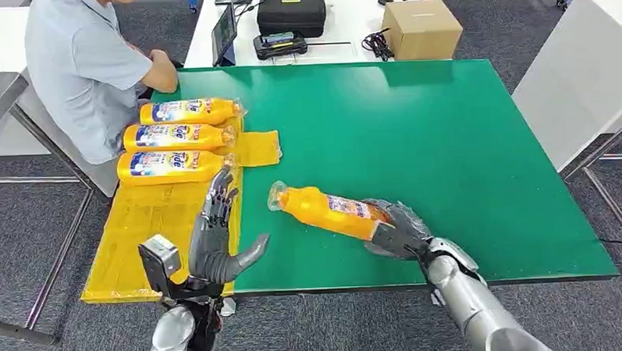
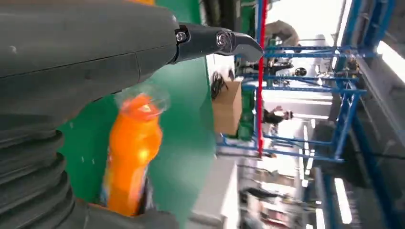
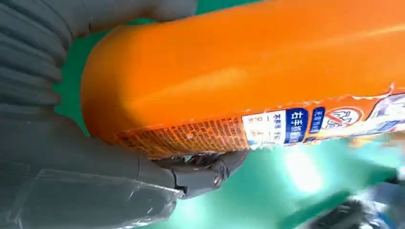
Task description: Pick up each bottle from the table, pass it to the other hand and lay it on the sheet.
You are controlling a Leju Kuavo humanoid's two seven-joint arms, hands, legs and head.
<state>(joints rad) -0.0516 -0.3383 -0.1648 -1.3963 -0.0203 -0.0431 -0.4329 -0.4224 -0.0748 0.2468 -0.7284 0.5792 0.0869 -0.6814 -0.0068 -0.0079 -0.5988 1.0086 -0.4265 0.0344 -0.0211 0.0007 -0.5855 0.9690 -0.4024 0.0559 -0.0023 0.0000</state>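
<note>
Three bottles [image 1: 183, 138] lie on the yellow sheet [image 1: 150, 228]. Right hand [image 1: 397, 229] grips 4th bottle [image 1: 329, 211] by its bottom, just right of sheet. Left hand [image 1: 216, 233] open, empty. Hold level & pass cap-first to left.

Three bottles [image 1: 183, 138] side by side on sheet [image 1: 150, 228]
</note>
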